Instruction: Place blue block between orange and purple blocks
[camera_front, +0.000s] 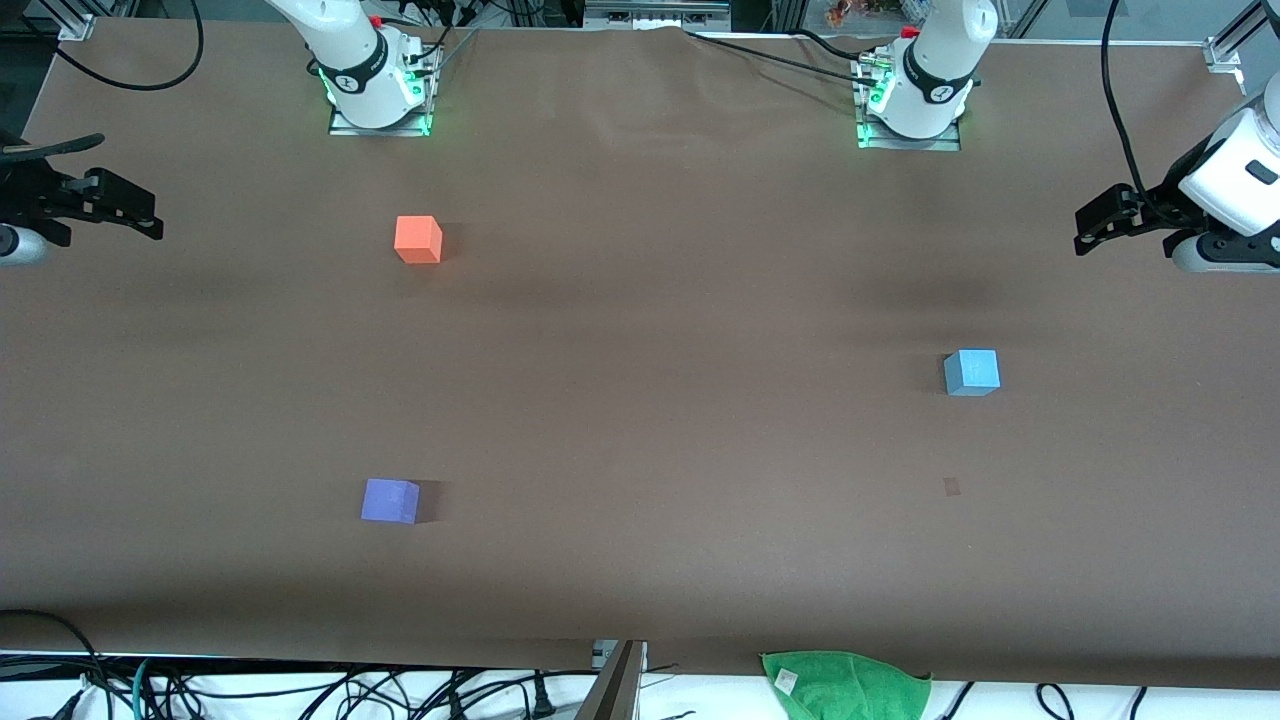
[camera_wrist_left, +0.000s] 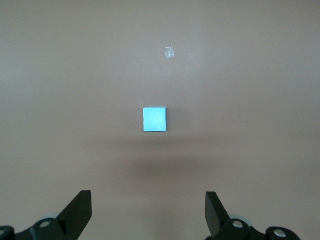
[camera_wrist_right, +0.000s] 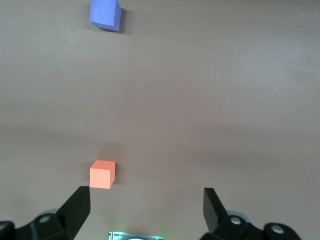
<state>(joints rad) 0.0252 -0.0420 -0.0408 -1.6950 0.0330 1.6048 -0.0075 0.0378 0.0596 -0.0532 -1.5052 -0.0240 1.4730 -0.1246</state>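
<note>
Blue block (camera_front: 971, 372) is seen resting on the brown table (camera_front: 660, 420) toward the left arm's end, well apart from the orange block (camera_front: 418, 239) and the purple block (camera_front: 389, 500), the purple one lying nearer the front camera. Both the left gripper (camera_wrist_left: 149, 212) and the right gripper (camera_wrist_right: 146, 210) are held wide open and empty. A small pale mark (camera_wrist_left: 169, 52), possibly tape, is shown clearly only in the left wrist view.
</note>
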